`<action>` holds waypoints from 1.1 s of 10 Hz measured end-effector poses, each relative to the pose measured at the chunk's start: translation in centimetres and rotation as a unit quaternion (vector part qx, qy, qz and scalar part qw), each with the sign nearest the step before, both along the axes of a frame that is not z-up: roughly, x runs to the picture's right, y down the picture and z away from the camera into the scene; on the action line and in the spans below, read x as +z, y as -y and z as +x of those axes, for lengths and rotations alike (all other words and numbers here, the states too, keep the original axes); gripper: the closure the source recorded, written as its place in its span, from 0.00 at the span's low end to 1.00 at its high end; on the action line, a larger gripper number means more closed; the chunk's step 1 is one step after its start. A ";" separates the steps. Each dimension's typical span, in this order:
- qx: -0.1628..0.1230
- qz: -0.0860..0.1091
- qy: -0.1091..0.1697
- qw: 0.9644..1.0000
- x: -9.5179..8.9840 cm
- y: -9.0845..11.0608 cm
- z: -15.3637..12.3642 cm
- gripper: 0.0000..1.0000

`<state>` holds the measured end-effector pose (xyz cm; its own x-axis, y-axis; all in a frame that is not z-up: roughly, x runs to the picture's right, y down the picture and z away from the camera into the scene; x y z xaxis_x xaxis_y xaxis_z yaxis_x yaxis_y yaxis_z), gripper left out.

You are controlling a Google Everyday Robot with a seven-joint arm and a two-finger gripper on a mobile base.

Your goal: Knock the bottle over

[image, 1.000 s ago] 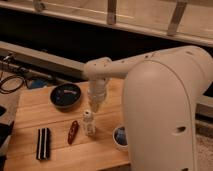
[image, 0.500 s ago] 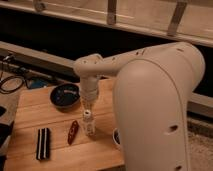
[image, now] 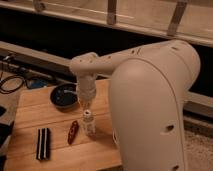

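Wooden table (image: 30,107): dark bowl (image: 64,96) at rear; dark red object (image: 73,132) just beside bottle (image: 88,123); black striped block (image: 43,143) near front edge. Bottle upright, mid-table, directly below gripper (image: 85,104). Whether the gripper is spread or closed cannot be told.

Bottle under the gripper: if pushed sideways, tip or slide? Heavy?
Probably tips: the bottle stands upright, slim and tall for its base, and the gripper hovers just above its cap, so contact would land high. Small, translucent plastic, so likely light and stiff. Once down, it may roll on the flat wooden table.
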<state>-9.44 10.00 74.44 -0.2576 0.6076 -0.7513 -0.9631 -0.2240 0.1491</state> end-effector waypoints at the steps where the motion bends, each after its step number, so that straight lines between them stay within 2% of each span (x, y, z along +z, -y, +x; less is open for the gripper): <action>1: -0.001 0.003 -0.003 1.000 0.0 0.1 0.2 1.00; 3: 0.015 0.016 -0.016 1.000 0.1 1.1 0.7 1.00; 6: 0.041 0.024 -0.057 0.997 1.0 3.4 5.7 1.00; 8: 0.054 0.016 -0.085 0.995 0.6 3.3 9.9 1.00; 11: 0.043 -0.017 -0.100 0.994 -1.0 1.1 11.5 1.00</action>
<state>2.03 8.95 73.39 -0.4538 0.5519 -0.6996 -0.8909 -0.2967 0.3438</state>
